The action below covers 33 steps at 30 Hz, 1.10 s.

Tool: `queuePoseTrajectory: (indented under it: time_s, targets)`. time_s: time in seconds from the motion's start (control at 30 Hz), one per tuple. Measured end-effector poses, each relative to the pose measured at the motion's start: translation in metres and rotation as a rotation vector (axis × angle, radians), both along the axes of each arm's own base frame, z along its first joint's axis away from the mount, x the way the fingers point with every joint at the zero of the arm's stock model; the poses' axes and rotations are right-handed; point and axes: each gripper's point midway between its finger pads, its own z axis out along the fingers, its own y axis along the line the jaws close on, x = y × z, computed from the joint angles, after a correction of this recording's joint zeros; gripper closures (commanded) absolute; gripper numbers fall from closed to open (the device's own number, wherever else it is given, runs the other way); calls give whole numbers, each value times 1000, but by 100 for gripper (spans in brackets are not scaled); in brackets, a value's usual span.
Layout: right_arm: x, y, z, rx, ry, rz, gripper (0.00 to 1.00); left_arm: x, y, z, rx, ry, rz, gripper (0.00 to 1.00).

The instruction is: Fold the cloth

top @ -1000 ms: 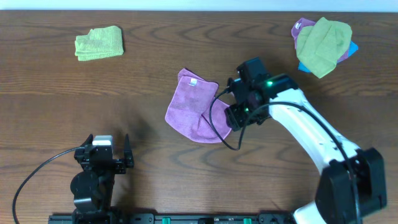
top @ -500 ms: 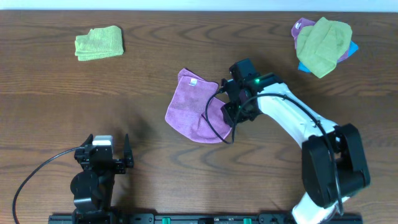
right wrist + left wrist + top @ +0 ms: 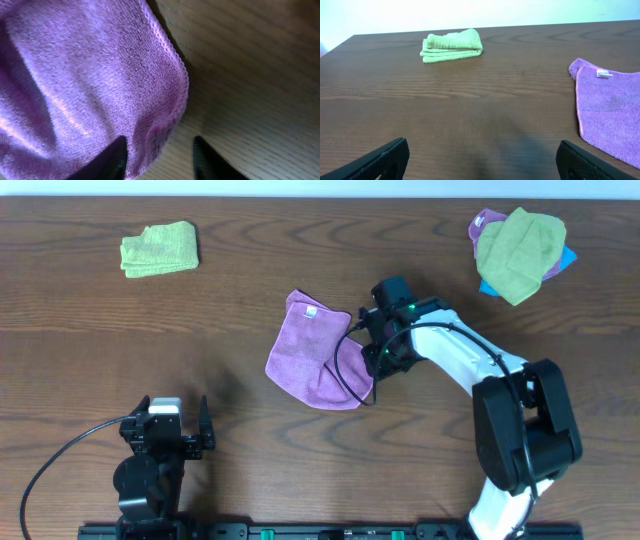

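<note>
Right wrist: right gripper straddles the right hem of the cloth, jaws spread, nothing pinched; left gripper gapes, well apart.

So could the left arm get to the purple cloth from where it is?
Probably yes. The left gripper is open, with only bare table between it and the cloth. The right gripper straddles the cloth's right edge, leaving its left side free.

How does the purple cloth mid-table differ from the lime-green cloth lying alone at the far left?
The purple cloth lies spread out loosely, white tag showing; the lime-green cloth is folded into a neat stack. The right gripper straddles the purple cloth's edge; nothing touches the lime-green cloth. Both are fuzzy cloths on the wooden table.
</note>
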Motion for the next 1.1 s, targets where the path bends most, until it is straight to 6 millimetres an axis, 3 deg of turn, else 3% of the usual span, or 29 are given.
queuePoseTrajectory:
  time_s: [0.07, 0.1, 0.23, 0.4, 0.47, 0.6, 0.67, 0.77, 0.9, 1.0, 1.1]
  targets:
    - [1, 0, 0, 1, -2, 6, 95, 0, 0, 0, 0, 0, 0, 5]
    - [1, 1, 0, 2, -5, 3, 99, 0, 0, 0, 0, 0, 0, 5]
    - [1, -1, -1, -7, -4, 1, 99, 0, 0, 0, 0, 0, 0, 5]
    - [-2, -35, 7, -199, 10, -39, 99, 0, 0, 0, 0, 0, 0, 5]
    - [7, -53, 24, -313, -22, -88, 98, 0, 0, 0, 0, 0, 0, 5]
    - [34, -109, 78, -634, -200, -324, 98, 0, 0, 0, 0, 0, 0, 5]
    - [43, -117, 90, -667, -252, -373, 98, 0, 0, 0, 0, 0, 0, 5]
    - [54, -112, 97, -619, -277, -386, 99, 0, 0, 0, 0, 0, 0, 5]
    - [71, -75, 108, -413, -265, -316, 98, 0, 0, 0, 0, 0, 0, 5]
    - [90, -49, 138, -279, -313, -268, 99, 0, 0, 0, 0, 0, 0, 5]
    - [102, -47, 159, -268, -377, -266, 98, 0, 0, 0, 0, 0, 0, 5]
